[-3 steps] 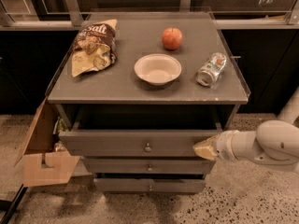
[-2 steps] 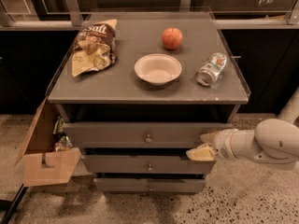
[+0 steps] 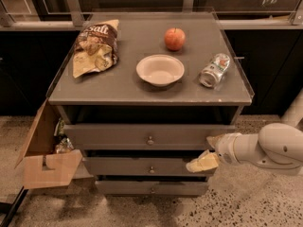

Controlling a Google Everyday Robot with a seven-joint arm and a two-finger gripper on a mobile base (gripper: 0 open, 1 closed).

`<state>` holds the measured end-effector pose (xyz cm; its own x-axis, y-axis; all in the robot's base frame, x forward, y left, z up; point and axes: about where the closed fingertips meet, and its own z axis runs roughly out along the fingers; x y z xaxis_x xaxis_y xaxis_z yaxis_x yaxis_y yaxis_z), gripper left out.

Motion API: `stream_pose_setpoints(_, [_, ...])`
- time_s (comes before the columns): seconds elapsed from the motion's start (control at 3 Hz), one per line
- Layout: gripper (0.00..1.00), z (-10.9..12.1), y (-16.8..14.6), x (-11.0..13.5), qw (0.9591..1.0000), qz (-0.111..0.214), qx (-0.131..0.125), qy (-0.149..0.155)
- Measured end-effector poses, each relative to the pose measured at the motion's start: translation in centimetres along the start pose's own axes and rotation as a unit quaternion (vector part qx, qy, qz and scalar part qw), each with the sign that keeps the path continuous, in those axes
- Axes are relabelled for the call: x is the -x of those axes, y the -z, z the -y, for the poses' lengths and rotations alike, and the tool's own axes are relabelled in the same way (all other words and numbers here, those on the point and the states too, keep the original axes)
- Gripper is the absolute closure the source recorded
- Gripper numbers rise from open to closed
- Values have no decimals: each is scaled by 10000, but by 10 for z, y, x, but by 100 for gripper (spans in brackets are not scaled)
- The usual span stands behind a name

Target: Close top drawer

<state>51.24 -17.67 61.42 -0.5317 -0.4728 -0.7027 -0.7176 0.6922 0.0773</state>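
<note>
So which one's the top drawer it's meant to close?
Find the grey cabinet with the apple on top. The top drawer sits directly under that top, pincer by its lower right corner. Unlike the two lower drawers, its front is the tallest.

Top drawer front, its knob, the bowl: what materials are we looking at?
Top drawer: likely painted wood, matte grey, flat, no glare. Knob: probably metal, small bright glint. Bowl: plastic or ceramic, smooth cream; can't tell which. Claw sits by the drawer front's right end, fingers open.
</note>
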Motion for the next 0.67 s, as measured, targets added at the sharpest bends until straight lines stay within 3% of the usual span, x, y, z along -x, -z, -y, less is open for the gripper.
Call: stream_pose_setpoints(0.67, [0, -13, 27, -40, 9966, 260, -241, -748])
